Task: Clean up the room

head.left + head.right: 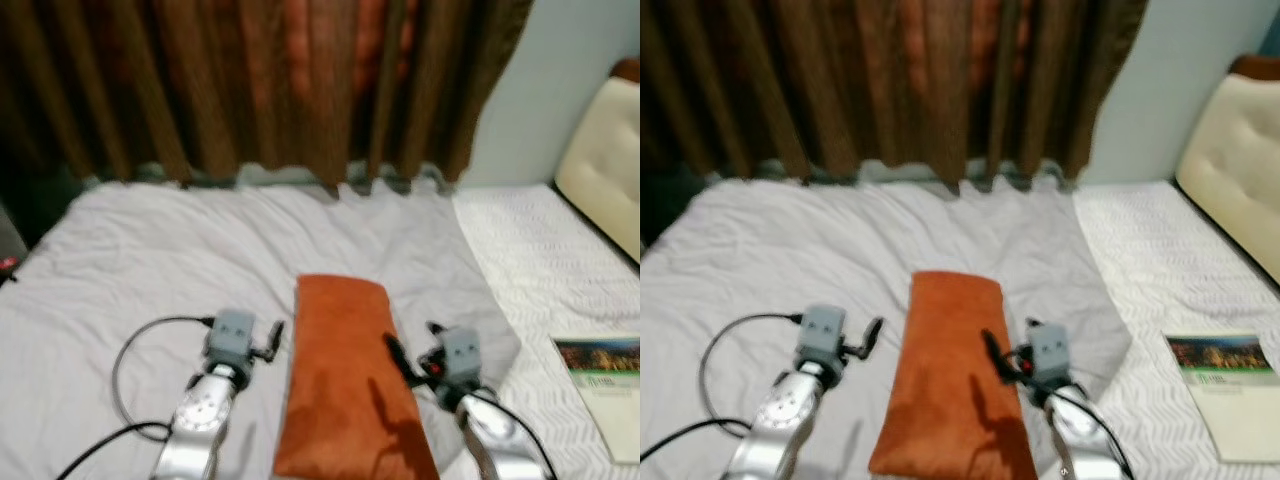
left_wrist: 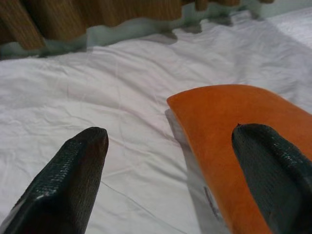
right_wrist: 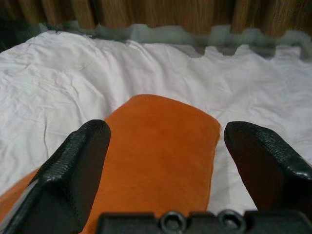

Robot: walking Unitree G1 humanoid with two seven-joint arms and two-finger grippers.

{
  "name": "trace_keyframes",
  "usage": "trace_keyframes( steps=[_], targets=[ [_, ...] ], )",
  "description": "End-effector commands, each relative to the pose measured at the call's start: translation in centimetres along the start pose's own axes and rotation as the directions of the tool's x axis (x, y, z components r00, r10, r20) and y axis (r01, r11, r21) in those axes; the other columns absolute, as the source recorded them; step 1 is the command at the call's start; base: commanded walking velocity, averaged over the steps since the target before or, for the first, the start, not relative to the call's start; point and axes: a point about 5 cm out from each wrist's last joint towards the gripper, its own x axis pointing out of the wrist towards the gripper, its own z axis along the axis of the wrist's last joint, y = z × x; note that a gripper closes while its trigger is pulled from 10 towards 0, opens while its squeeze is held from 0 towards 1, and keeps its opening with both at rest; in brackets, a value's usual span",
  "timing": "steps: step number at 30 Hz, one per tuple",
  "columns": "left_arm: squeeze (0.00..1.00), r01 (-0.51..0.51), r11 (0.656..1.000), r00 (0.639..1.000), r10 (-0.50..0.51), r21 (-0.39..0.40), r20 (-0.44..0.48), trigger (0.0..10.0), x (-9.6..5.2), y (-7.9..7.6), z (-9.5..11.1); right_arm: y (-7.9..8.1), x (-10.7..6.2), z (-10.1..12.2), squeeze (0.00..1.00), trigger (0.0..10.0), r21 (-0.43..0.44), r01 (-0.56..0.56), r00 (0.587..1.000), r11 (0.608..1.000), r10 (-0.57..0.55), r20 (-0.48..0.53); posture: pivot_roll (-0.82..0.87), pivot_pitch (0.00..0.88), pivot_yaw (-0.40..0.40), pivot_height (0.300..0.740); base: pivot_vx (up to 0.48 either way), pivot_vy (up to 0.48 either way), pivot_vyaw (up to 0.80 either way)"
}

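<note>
My two claws flank one orange pillow (image 1: pixel 345 385) lying on the white bed (image 1: pixel 150 250), its long axis running straight away from me toward the brown curtain (image 1: pixel 280 80). The pillow sits between my arms, so the coming move turns on closing in from both sides. My right claw (image 1: pixel 408 352) is the nearer: its fingers hang over the pillow's right edge, and in the right wrist view the orange cloth lies directly ahead between the two black fingers (image 3: pixel 73 170). My left claw (image 1: pixel 272 338) stands just beside the pillow's left edge, over bare sheet, with the pillow off toward my right. In the left wrist view one finger (image 2: pixel 273 170) reaches across the orange surface while the other is over white sheet.

Both claws are spread wide and grip nothing.

By count: one pillow, one book or brochure (image 1: pixel 600 390) lying flat on the quilted cover at the far right, well apart from the pillow, and one cream headboard cushion (image 1: pixel 605 150) against the wall. In my judgement the pillow, lying midway, is the piece to lift next, most likely with both arms pinching its long sides.
</note>
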Motion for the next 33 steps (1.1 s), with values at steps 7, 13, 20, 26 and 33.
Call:
trace_keyframes(
  steps=[7, 13, 20, 26, 33],
  targets=[
    [0.00, 0.051, 0.968, 0.975, -0.102, -0.245, -0.199, 10.0, 2.5, 0.1, -1.4, -2.3, 1.4, -1.0, 0.00, 10.0, 0.215, 0.176, 0.977, 0.961, -0.144, -0.157, 0.05, 0.100, 0.023, 0.740, 0.000, 0.000, 0.00],
    [0.00, -0.006, 0.855, 0.970, -0.121, -0.519, -0.211, 10.0, 5.1, 3.7, 1.3, -4.0, 3.3, -0.2, 0.00, 10.0, 0.386, 0.304, 0.945, 0.871, -0.225, -0.237, 0.07, 0.261, 0.050, 0.740, 0.000, 0.000, 0.00],
    [0.00, 0.045, 0.818, 0.993, -0.100, -0.574, -0.065, 10.0, 6.5, 8.0, 7.8, -4.3, 5.4, 2.4, 0.00, 10.0, 0.573, 0.321, 0.947, 0.754, -0.251, -0.201, 0.08, 0.383, 0.076, 0.740, 0.000, 0.000, 0.00],
    [0.00, -0.012, 0.692, 0.981, -0.131, -0.722, -0.141, 10.0, 6.3, 8.3, 6.6, -4.3, 6.1, 3.5, 0.00, 10.0, 0.629, 0.295, 0.956, 0.719, -0.225, -0.190, 0.10, 0.393, 0.060, 0.740, 0.000, 0.000, 0.00],
    [0.00, 0.015, 0.642, 0.960, -0.223, -0.766, -0.168, 10.0, 6.6, 5.1, 4.9, -4.0, 6.3, 3.6, 0.00, 10.0, 0.651, 0.251, 0.967, 0.717, -0.157, -0.200, 0.08, 0.397, 0.038, 0.740, 0.000, 0.000, 0.00]
  ],
)
